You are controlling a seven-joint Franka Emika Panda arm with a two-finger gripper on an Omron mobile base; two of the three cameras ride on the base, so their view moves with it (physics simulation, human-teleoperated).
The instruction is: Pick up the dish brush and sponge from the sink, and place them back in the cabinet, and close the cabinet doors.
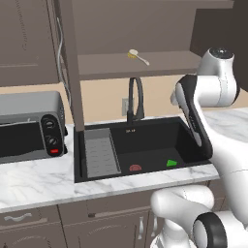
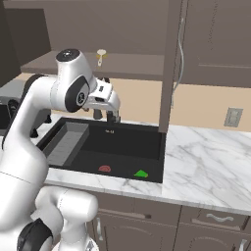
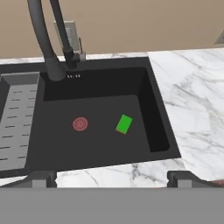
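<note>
1. Hand view: the sponge (image 3: 124,124) lies flat on the floor of the sink (image 3: 151,109), right of the red drain disc (image 3: 80,124) and apart from it.
2. The gripper (image 3: 112,177) hovers above the sink's front rim; its jaws stand wide apart and hold nothing.
3. The black faucet (image 3: 43,39) arches over the back of the basin, and the grey ribbed tray (image 3: 15,122) fills its left end.
4. Left base view: the dish brush (image 1: 137,56) lies on the cabinet (image 1: 164,60) shelf above the sink.
5. An open cabinet door (image 1: 71,72) stands edge-on over the sink's left end, just right of a toaster oven (image 1: 31,125) on the marble surface (image 1: 34,181).
</note>
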